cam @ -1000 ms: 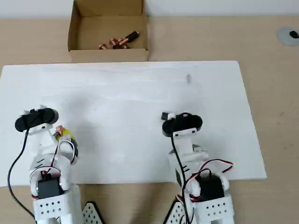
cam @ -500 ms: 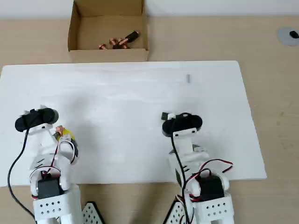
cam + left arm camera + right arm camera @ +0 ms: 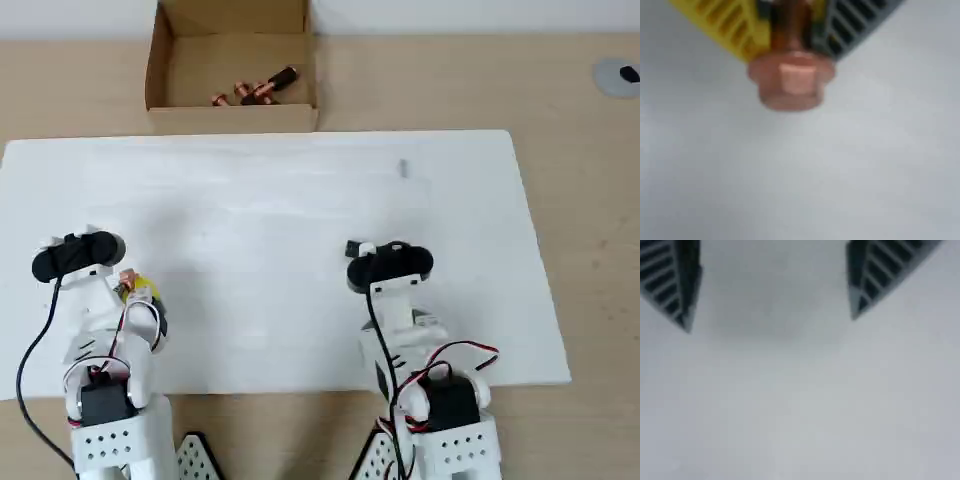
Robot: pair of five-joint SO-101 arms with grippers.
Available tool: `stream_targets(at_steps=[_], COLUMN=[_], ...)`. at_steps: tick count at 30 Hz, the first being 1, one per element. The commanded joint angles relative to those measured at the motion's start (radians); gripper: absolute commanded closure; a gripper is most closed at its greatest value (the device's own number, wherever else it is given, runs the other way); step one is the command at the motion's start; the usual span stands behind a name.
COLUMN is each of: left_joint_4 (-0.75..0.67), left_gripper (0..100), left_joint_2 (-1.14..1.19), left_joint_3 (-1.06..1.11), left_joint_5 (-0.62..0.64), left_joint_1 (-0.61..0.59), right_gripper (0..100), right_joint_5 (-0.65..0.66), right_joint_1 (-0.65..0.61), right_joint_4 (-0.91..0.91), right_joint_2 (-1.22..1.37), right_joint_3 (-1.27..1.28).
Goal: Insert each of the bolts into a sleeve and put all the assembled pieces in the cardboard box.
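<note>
Clamping copper bolt (image 3: 791, 82), L gripper (image 3: 790, 47) over white board (image 3: 790, 190); R gripper (image 3: 771, 319) gapes wide.

A white board (image 3: 300, 200) lies on a tan, seemingly wooden table (image 3: 585, 150).

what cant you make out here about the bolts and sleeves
- Left wrist view: the bolt in the left gripper, shank hidden by the fingers; sleeve unclear.
- High view: pieces in the cardboard box, too small to count.
- High view: grey mark on white sheet, too small to identify.
</note>
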Motion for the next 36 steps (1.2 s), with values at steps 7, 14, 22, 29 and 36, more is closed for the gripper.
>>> stream_targets(at_steps=[7, 14, 22, 29, 36], left_joint_4=[-0.021, -0.021, -0.021, -0.021, -0.021], left_gripper=[99, 99, 99, 99, 99], left_joint_2=[-0.007, -0.007, -0.007, -0.007, -0.007], left_joint_3=[-0.003, -0.003, -0.003, -0.003, -0.003], left_joint_5=[0.002, 0.002, 0.002, 0.002, 0.002], left_joint_1=[-0.008, -0.008, -0.008, -0.008, -0.008], right_gripper=[75.2, 75.2, 75.4, 95.1, 98.4], right_joint_5=[0.006, 0.002, 0.000, 0.000, 0.011], right_joint_1=[0.015, 0.012, 0.007, 0.010, 0.061], right_joint_4=[-0.017, -0.017, -0.235, -0.387, -0.517], right_joint_2=[-0.113, -0.113, -0.113, -0.111, -0.105], right_joint_3=[0.001, 0.001, 0.008, -0.039, -0.136])
